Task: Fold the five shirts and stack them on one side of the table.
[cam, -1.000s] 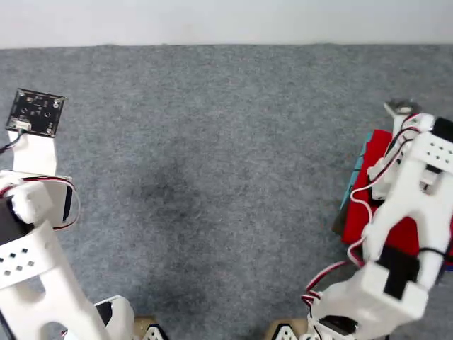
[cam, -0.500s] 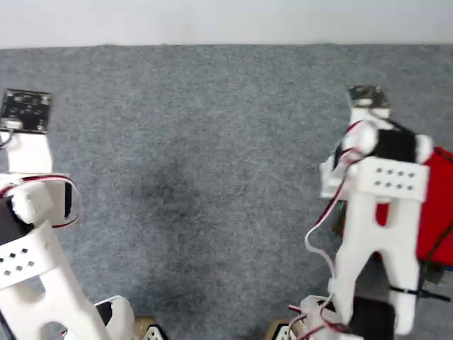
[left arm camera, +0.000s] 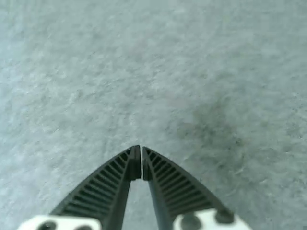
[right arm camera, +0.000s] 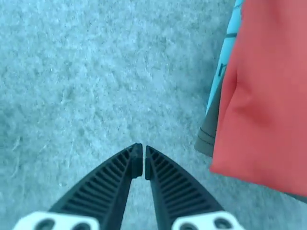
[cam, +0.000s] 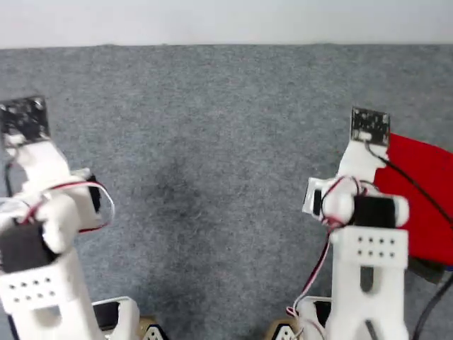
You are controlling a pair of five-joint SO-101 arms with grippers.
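While the grey, felt-like table (cam: 212, 142) spreads across the whole high view, a strip of white wall (cam: 226, 21) borders its far edge. The white left arm (cam: 42, 283) rises from the near left corner and the white right arm (cam: 368, 262) from the near right. Each has red and black wires looped at its joints and a small dark circuit board at its far end.

At the table's right edge, just beside the right arm, lies the stack of folded shirts (cam: 425, 198). A red shirt (right arm camera: 268, 96) lies on top. On the side facing the table's middle, the edge of a light blue shirt (right arm camera: 225, 52) and a dark layer (right arm camera: 207, 139) peek out from under it. How many shirts the stack holds cannot be told.

The right gripper (right arm camera: 143, 153) hangs over bare table near the stack, apart from it, its black ribbed fingers clenched together on nothing. The left gripper (left arm camera: 140, 155) hangs over bare felt on the left side, likewise closed tip to tip and empty.
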